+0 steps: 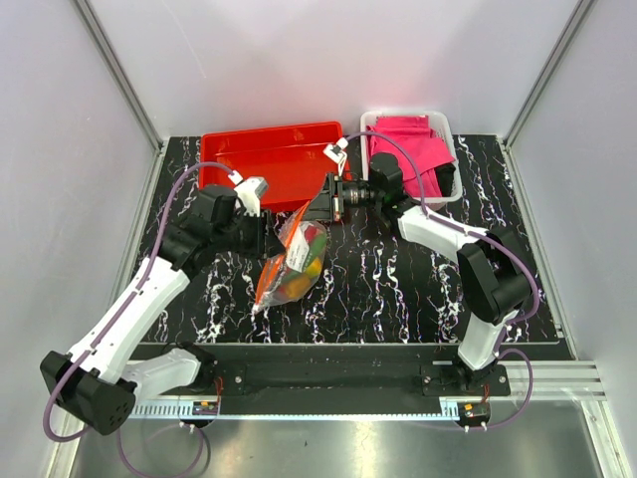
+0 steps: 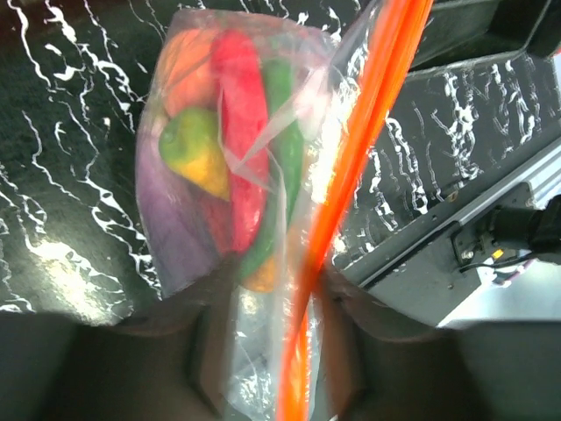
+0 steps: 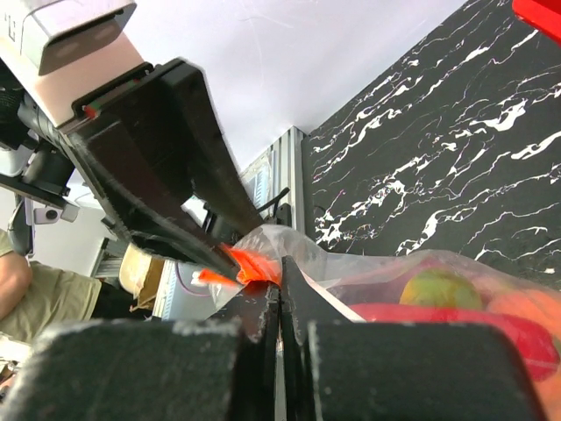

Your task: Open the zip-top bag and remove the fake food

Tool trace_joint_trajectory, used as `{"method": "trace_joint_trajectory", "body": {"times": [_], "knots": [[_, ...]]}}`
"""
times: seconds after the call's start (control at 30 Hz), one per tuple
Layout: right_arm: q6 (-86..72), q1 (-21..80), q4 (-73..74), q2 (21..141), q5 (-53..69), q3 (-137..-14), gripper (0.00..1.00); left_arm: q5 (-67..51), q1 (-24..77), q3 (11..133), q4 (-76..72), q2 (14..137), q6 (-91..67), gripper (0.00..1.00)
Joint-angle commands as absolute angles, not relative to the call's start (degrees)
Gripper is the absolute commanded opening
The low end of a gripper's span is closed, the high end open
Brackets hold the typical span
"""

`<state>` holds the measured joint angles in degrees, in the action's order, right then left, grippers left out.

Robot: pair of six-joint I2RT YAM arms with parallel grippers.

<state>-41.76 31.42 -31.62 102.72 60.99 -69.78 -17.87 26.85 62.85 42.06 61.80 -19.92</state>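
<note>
The clear zip-top bag with its orange zip strip hangs above the black marble table, held up between both grippers. It holds fake food: a red piece, a green chili, a yellow-green mango, something purple and something orange. My left gripper is closing on the bag's top edge at the zip strip. My right gripper is shut on the bag's plastic beside the strip. The fake food also shows in the right wrist view.
A red plastic tray stands at the back centre, just behind the grippers. A white bin with pink cloths stands at the back right. White walls enclose the table.
</note>
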Motion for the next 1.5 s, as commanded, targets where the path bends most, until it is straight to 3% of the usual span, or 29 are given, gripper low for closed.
{"method": "trace_joint_trajectory", "body": {"times": [0.0,0.1,0.13,0.27,0.43,0.57,0.63,0.67,1.1,1.17,1.47], "knots": [[-41.22,32.08,-32.87,99.76,61.44,-69.79,0.00,-17.84,26.89,61.70,39.02,59.15,-20.13,0.31],[-41.48,32.43,-32.87,99.84,61.17,-69.87,0.00,-18.72,26.89,61.35,39.02,59.06,-19.95,0.05],[-41.57,32.69,-32.78,100.02,61.00,-70.05,0.00,-19.07,26.81,61.35,38.94,58.80,-19.86,0.00],[-42.10,33.92,-29.55,100.55,58.63,-71.54,0.04,-17.24,26.72,61.78,40.07,55.29,-20.74,0.00],[-42.19,36.99,-21.99,102.30,54.50,-77.25,0.41,-7.50,26.37,65.47,47.27,50.11,-23.90,0.00],[-43.24,38.23,-10.13,102.83,48.62,-81.29,0.64,-4.75,26.28,66.36,50.10,47.64,-25.14,0.00],[-43.86,38.15,-3.73,101.96,43.26,-81.91,0.83,-4.31,26.28,65.66,50.36,47.11,-25.57,0.00],[-43.60,38.23,-1.86,101.52,42.02,-81.91,0.86,-4.13,26.28,65.48,50.36,47.02,-25.75,0.00],[-40.25,39.37,14.05,87.64,24.63,-72.43,0.91,-9.57,26.37,58.63,43.86,48.51,-28.12,0.00],[-40.87,39.90,14.15,84.48,21.99,-70.50,0.95,-10.45,26.28,58.01,42.46,48.34,-28.47,0.00],[-47.10,43.06,12.05,79.72,14.60,-64.43,0.97,-18.18,26.28,55.11,36.22,49.57,-29.53,0.00]]}}
